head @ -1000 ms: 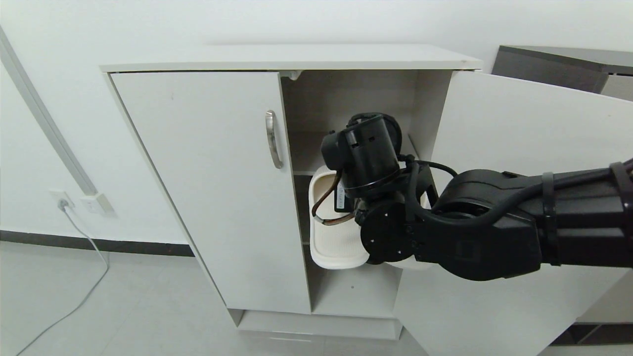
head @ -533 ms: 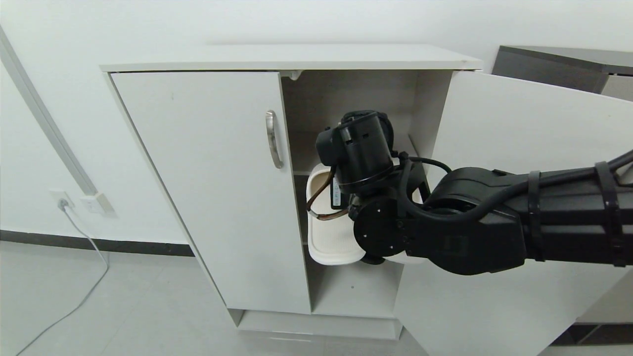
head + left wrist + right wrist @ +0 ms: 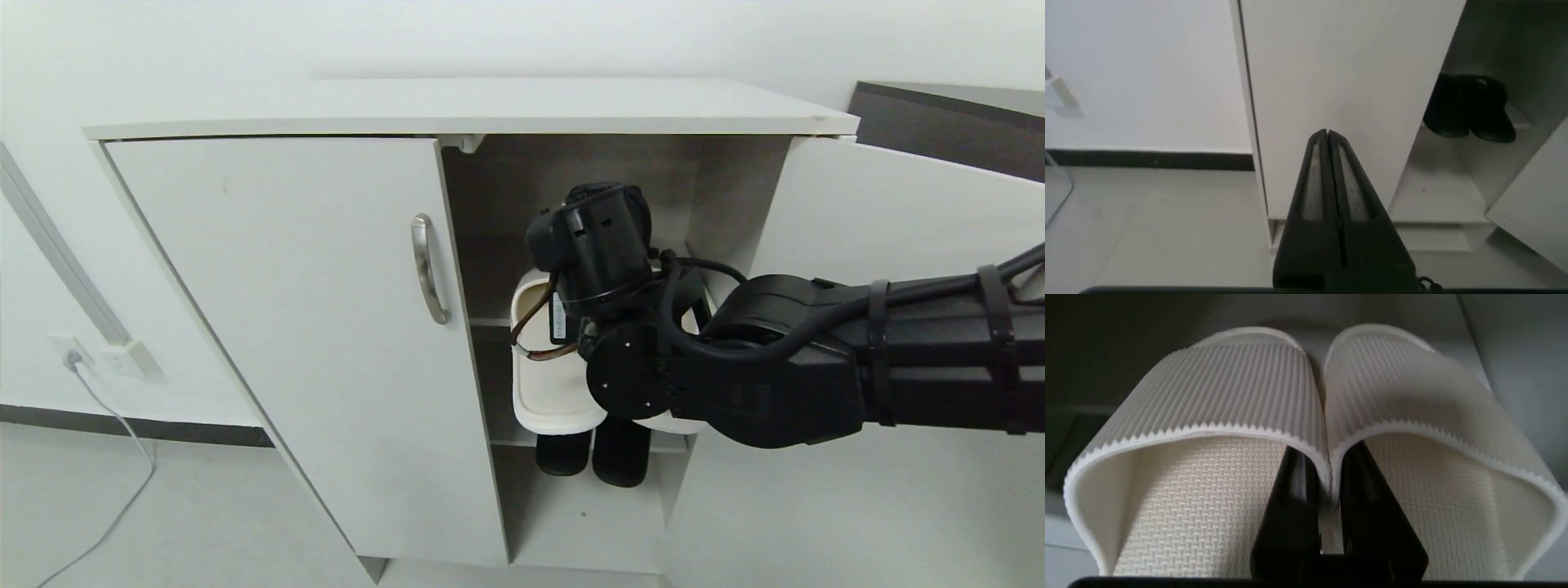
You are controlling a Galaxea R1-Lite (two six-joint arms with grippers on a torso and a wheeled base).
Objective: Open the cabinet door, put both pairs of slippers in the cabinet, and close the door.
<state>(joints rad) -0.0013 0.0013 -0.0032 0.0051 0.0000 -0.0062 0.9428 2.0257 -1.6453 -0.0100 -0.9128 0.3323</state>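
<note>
2 pairs logged. The white slippers (image 3: 549, 398) are held by the right gripper (image 3: 1325, 483). From the right wrist view I read its fingers (image 3: 1294, 490) as closed on the 2 touching inner edges, so both hang side by side as 1 bundle. From the head view the bundle sits in the open right half of the cabinet (image 3: 490, 102), toes pointing inward and heels lower, towards me. It is level with the compartment above the upper shelf (image 3: 488, 322). I cannot tell whether the soles touch any board. The black slippers (image 3: 592, 454) lie together on the lower shelf directly beneath the white pair, heels poking out past the shelf edge. The left wrist view shows them on the same lower shelf, above the bare bottom board. The right door (image 3: 882, 220) is swung wide open beside the right arm. The left door (image 3: 286, 327) is closed, its metal handle (image 3: 426, 269) upright near the inner edge. The left gripper (image 3: 1327, 137) has its fingers pressed together with nothing between them, low in front of the closed left door.
</note>
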